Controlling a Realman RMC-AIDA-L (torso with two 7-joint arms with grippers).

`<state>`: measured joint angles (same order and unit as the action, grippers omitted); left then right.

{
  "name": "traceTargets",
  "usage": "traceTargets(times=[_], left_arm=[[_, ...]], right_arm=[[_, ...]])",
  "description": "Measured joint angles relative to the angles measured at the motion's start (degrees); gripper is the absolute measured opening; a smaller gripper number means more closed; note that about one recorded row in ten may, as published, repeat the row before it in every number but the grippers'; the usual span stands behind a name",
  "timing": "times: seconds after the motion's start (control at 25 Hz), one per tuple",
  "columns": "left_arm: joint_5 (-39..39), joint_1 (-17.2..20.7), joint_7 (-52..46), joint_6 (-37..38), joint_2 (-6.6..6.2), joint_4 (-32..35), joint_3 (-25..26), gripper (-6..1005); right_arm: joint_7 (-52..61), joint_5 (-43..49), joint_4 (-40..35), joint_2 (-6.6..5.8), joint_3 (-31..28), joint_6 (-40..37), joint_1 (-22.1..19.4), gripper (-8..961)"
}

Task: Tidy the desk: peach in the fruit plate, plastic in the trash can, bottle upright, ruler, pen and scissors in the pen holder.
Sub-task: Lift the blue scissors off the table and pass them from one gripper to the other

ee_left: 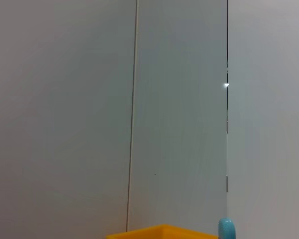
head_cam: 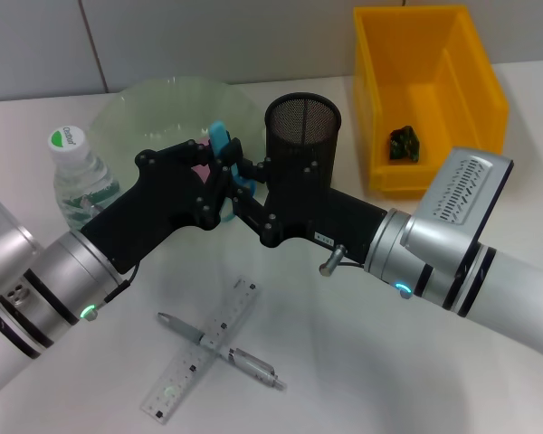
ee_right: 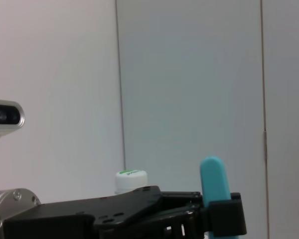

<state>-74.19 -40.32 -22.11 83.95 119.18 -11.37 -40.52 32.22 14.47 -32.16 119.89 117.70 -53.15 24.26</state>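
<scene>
Both tools, left [head_cam: 219, 172] and right [head_cam: 244, 177], pinch our blue-handled scissors [head_cam: 220, 142] together, handing over beside the black mesh pen holder [head_cam: 302, 136].

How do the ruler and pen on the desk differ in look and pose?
The ruler is a flat, pale, translucent strip; the pen is a slimmer silver-grey rod with a pointed tip. The ruler is longer, slanting from near-left to far-right; the pen slants the opposite way. The pen lies across the ruler, forming an X. Both lie flat on the desk, outside the pen holder.

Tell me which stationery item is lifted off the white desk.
The blue-handled scissors, held between both grippers; the clear plastic ruler and silver pen lie crossed on the desk.
</scene>
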Motion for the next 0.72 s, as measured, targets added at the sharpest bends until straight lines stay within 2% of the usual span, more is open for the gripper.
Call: traceTargets(times=[0.4, 0.72], left_arm=[[-0.1, 0.3, -0.3, 0.2, 0.0, -0.3, 0.6, 102], [-0.1, 0.4, -0.3, 0.4, 0.0, -0.4, 1.8, 102]], right_arm=[[0.3, -0.1, -0.1, -0.01, 0.2, -0.3, 0.5, 234], [0.3, -0.1, 0.1, 0.0, -0.2, -1.3, -0.1, 518]])
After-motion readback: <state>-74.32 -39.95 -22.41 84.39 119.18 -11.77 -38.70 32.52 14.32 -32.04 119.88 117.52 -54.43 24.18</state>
